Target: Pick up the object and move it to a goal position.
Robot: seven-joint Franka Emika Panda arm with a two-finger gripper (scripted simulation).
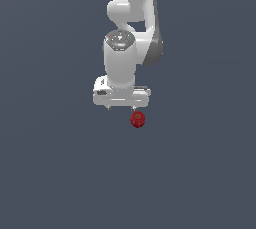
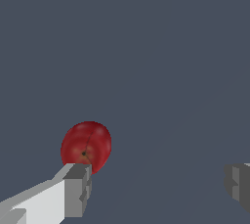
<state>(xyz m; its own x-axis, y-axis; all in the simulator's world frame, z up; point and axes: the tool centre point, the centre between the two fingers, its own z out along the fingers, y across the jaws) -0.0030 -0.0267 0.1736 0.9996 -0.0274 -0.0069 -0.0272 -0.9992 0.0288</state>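
The object [image 1: 138,119] is a small dark red, roughly round apple on the plain grey-blue floor, just in front of the white arm in the exterior view. My gripper [image 1: 121,108] hangs above it, pointing down. The apple lies toward the exterior view's right of the gripper's middle, under one fingertip. In the wrist view the apple [image 2: 86,146] shows a small stem dimple and sits just past one grey finger pad [image 2: 78,189], not in the gap. The other pad [image 2: 238,184] is far off across the wide gap. The gripper [image 2: 158,184] is open and empty.
The white arm [image 1: 127,33] rises behind the gripper toward the top of the exterior view. The grey-blue floor [image 1: 50,173] shows no other objects and no edges.
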